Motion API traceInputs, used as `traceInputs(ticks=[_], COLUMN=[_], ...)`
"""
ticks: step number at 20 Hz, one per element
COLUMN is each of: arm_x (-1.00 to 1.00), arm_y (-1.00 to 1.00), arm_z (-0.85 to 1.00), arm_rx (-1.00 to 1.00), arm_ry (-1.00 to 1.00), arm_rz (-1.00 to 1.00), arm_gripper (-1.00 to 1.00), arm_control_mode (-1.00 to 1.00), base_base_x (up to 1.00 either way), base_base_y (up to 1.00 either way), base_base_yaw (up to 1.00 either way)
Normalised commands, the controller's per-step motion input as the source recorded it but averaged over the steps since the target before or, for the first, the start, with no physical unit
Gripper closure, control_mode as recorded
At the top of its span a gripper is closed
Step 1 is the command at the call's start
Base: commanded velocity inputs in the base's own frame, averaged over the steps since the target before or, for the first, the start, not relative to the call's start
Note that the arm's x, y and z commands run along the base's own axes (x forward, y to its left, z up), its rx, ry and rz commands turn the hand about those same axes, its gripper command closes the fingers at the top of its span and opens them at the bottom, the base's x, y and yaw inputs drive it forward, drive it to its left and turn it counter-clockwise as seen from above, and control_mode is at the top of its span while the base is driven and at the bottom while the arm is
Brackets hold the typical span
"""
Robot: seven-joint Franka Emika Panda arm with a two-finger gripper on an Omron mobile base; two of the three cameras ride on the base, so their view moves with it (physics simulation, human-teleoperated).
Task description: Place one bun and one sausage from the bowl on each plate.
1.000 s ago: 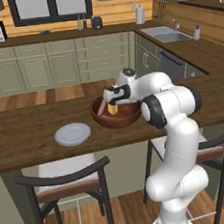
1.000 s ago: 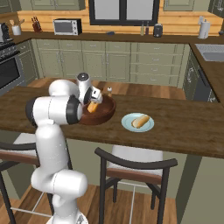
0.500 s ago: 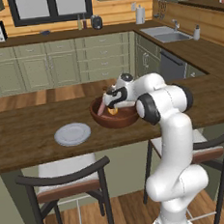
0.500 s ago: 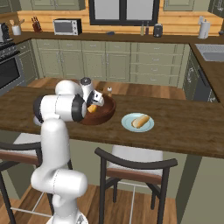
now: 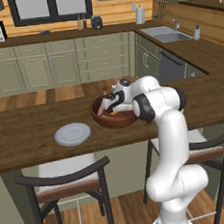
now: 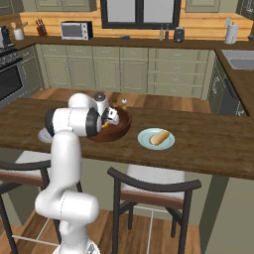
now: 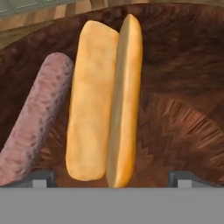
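My gripper (image 7: pixel 111 179) is down inside the dark-brown wooden bowl (image 5: pixel 116 121), open, its two fingertips (image 7: pixel 40 178) standing wide on either side of a split golden bun (image 7: pixel 103 100) on the bowl's floor. A pinkish-brown sausage (image 7: pixel 33 118) lies beside that bun, to its left in the hand view, and leans on the bowl's wall (image 5: pixel 100 107). A second bun (image 6: pixel 159 137) rests on the pale blue-green plate (image 6: pixel 149 144) to the right of the bowl (image 6: pixel 116 133). The pale grey-white plate (image 5: pixel 73 134) lies bare to the bowl's left.
The bowl and both plates sit on a long wooden counter (image 5: pixel 24 141). Two dark-framed stools (image 5: pixel 67 179) (image 6: pixel 154 191) stand at its near edge. Small shakers (image 6: pixel 124 103) are just behind the bowl. My own arm (image 6: pixel 74 121) covers most of the grey-white plate in the right base view.
The arm has folded in closer and the hand has sunk a little lower into the bowl, over the bun. Bowl, plates and plated bun have not moved.
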Motion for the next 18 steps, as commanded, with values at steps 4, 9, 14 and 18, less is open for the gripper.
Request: traceInputs(ticks=[4, 9, 14, 18], arm_x=[0.11, 0.06, -0.05, -0.52], arm_y=[0.06, 0.06, 0.0, 0.0], arm_z=[-0.31, -0.28, 0.09, 0.91], arm_rx=[0.0, -0.02, 0.0, 0.0], arm_ry=[0.02, 0.03, 0.0, -0.14], arm_rz=[0.0, 0.0, 0.0, 0.0], arm_gripper=[1.0, 1.0, 1.0, 1.0], arm_control_mode=[-1.0, -1.0, -1.0, -1.0], base_base_x=[0.0, 0.0, 0.0, 0.0], base_base_y=[0.0, 0.0, 0.0, 0.0], base_base_yaw=[0.0, 0.0, 0.0, 0.0])
